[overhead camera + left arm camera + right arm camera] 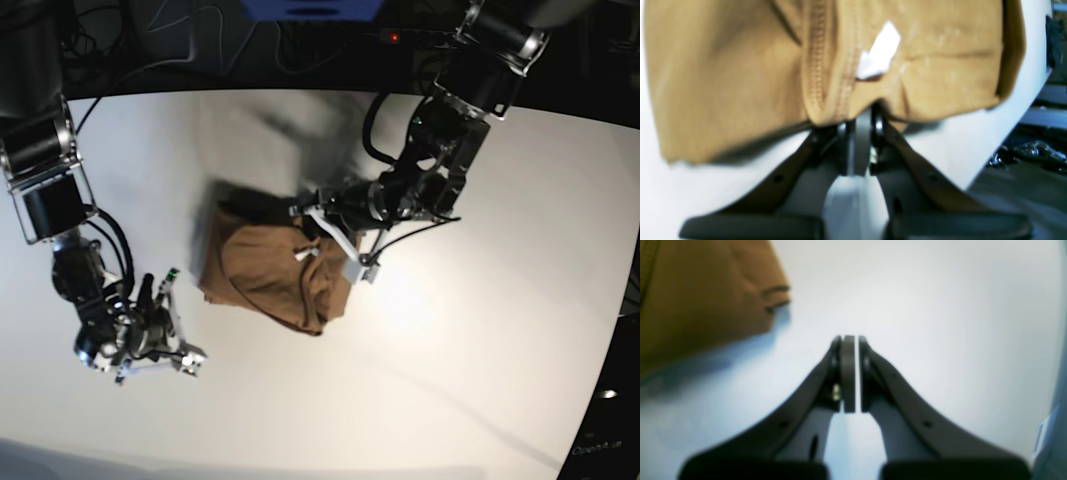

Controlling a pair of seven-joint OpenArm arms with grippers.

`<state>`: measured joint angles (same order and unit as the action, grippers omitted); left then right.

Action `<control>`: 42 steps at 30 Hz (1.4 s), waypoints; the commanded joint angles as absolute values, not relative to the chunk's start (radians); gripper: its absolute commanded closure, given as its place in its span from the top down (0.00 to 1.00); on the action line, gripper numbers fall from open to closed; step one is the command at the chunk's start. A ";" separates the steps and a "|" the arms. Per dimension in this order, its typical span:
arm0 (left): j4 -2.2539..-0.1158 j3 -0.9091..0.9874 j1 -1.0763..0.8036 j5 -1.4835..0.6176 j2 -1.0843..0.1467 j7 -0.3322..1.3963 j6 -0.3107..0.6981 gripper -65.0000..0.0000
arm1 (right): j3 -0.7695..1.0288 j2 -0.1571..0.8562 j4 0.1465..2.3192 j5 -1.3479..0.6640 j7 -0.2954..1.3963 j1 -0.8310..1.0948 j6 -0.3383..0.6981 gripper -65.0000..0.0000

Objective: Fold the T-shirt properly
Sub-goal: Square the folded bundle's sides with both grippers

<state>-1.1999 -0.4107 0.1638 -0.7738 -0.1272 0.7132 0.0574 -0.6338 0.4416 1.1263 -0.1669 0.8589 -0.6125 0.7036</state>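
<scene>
The tan-brown T-shirt (268,270) lies bunched in a rumpled heap at the middle of the white table (450,330). My left gripper (318,238) is at the heap's right edge. In the left wrist view it (862,116) is shut on a pinched fold of the T-shirt (740,83), just below a seam and a small white tag (878,53). My right gripper (188,358) is low over the table to the left of the heap and apart from it. Its fingers are shut with nothing between them (849,338). The T-shirt (700,293) fills the upper left of the right wrist view.
Dark cables and gear (200,40) lie beyond the table's far edge. In the left wrist view the table's curved edge (1023,110) drops off to dark clutter (1033,150) on the right.
</scene>
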 commanded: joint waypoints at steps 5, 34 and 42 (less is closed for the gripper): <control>-1.130 -0.410 0.236 -0.648 -0.124 0.664 0.039 0.04 | -0.530 0.498 1.191 -0.165 0.854 -0.562 0.698 0.00; -1.136 -0.309 0.344 -0.565 -0.176 0.727 0.030 0.04 | -0.499 0.452 1.296 -0.163 0.792 -0.421 0.698 0.00; -1.130 -0.303 0.337 -0.565 -0.194 0.690 0.031 0.04 | -0.616 0.412 1.099 -0.163 0.707 -0.499 0.698 0.00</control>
<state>-1.1179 -0.3058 0.3126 -0.5606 -0.1890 0.7055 0.0288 -0.6250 0.3973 1.0878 -0.1638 0.7143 -0.4702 0.7025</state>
